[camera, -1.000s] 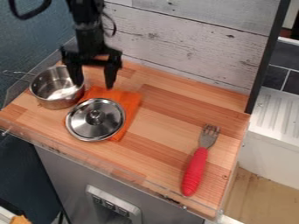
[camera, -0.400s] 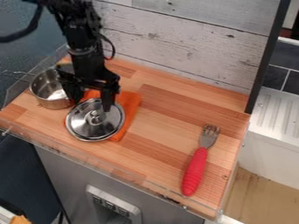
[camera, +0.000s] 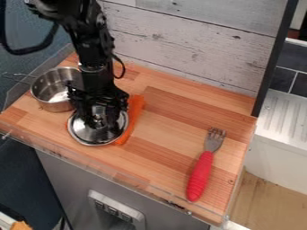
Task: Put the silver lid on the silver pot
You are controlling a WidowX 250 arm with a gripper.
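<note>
The wooden desk (camera: 171, 114), striped pale and reddish brown, spreads beneath and around the pincer (camera: 108, 120). An orange cloth (camera: 135, 108) lies partly under the pincer, a silver pot (camera: 49, 90) stands upright beside it, and a red-handled fork (camera: 204, 161) lies well apart.

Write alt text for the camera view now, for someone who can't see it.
A black end effector hangs over a silver lid lying on an orange cloth. Beside it sits an uncovered silver pot; a red-handled fork lies apart on the wooden counter.
</note>
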